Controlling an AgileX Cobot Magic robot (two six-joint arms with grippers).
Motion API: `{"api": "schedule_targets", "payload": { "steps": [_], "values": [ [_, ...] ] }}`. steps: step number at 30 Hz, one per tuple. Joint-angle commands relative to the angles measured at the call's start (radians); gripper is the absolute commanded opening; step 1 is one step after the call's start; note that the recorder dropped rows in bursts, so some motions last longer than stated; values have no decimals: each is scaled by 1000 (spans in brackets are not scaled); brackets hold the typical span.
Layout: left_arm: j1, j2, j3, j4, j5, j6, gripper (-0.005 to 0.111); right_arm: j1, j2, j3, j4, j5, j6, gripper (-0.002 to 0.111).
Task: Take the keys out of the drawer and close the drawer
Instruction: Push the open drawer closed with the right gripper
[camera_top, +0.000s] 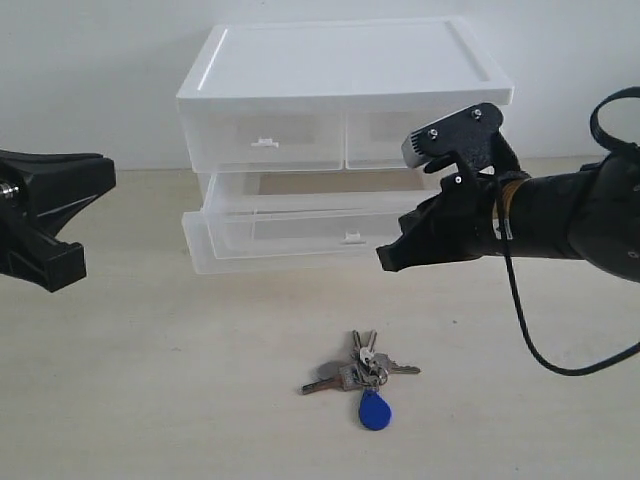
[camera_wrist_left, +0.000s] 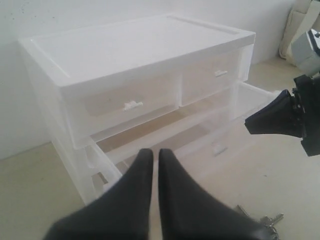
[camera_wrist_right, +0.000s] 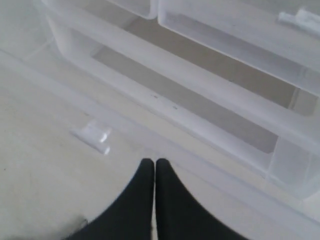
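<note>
The keys (camera_top: 361, 377), silver with a round blue fob, lie on the table in front of the unit; a bit of the keys (camera_wrist_left: 267, 222) shows in the left wrist view. The wide translucent drawer (camera_top: 270, 240) stands pulled out, with its white tab handle (camera_top: 351, 238) at the front. My right gripper (camera_top: 390, 260) is shut and empty, its tips just in front of the drawer front (camera_wrist_right: 165, 135), right of the handle (camera_wrist_right: 92, 136). My left gripper (camera_top: 60, 275) hangs shut and empty at the far left, away from the unit.
The white-topped drawer unit (camera_top: 340, 60) stands against the back wall with two half-width drawers (camera_top: 265, 140) shut above the open one. A black cable (camera_top: 530, 340) loops down from the right arm.
</note>
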Motion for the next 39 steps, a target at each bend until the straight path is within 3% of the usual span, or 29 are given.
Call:
{"api": "schedule_targets", "payload": {
  "steps": [1, 15, 29, 39],
  "values": [
    [1, -5, 6, -15, 15, 7, 4, -7, 28, -30, 5, -74, -4, 0],
    [1, -5, 6, -15, 17, 8, 4, -9, 246, -304, 18, -42, -14, 0],
    [1, -5, 6, -15, 21, 19, 4, -47, 255, -326, 67, -45, -16, 0],
    [1, -5, 6, -15, 21, 30, 4, 59, 118, -274, 10, 62, 5, 0]
  ]
}}
